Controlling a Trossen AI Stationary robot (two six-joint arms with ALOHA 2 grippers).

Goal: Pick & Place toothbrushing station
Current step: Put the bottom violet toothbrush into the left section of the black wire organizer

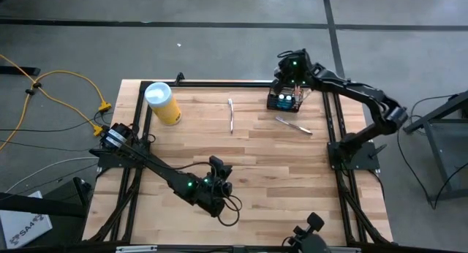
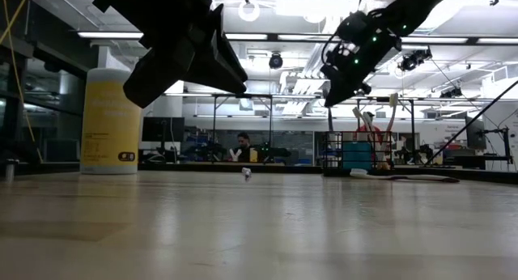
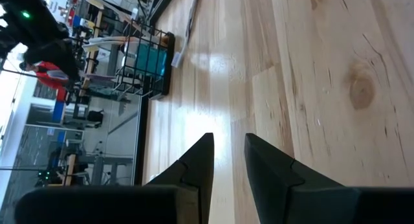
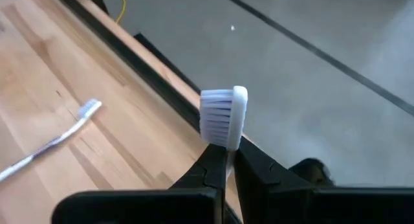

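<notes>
Wooden worktop [image 1: 256, 165] seen from above, with both arms in frame. The toothbrushing station [image 1: 285, 101], a small black wire-mesh basket holding a teal item, stands near the far right corner of the worktop, just inside the black frame rail. The right pincer [image 4: 223, 160] hangs directly over the station; its fingers are pressed together on the neck of a white toothbrush [image 4: 224, 118], whose bristled head stands up above the fingertips in the right wrist view. In the low view this pincer is above the basket [image 2: 350, 154], clear of the wire rim.

The left pincer [image 3: 228, 160] hovers over the near middle of the worktop, well apart from the station; its two dark fingers stand slightly spread with a narrow gap and nothing between them. In the left wrist view the station [image 3: 145, 63] shows farther off across the boards.

Two further toothbrushes lie flat on the wood: one [image 1: 231, 115] near the far centre, the other [image 1: 293, 125] just beside the station on its near side. A yellow canister with a white lid [image 1: 162, 102] stands upright near the far left corner.
</notes>
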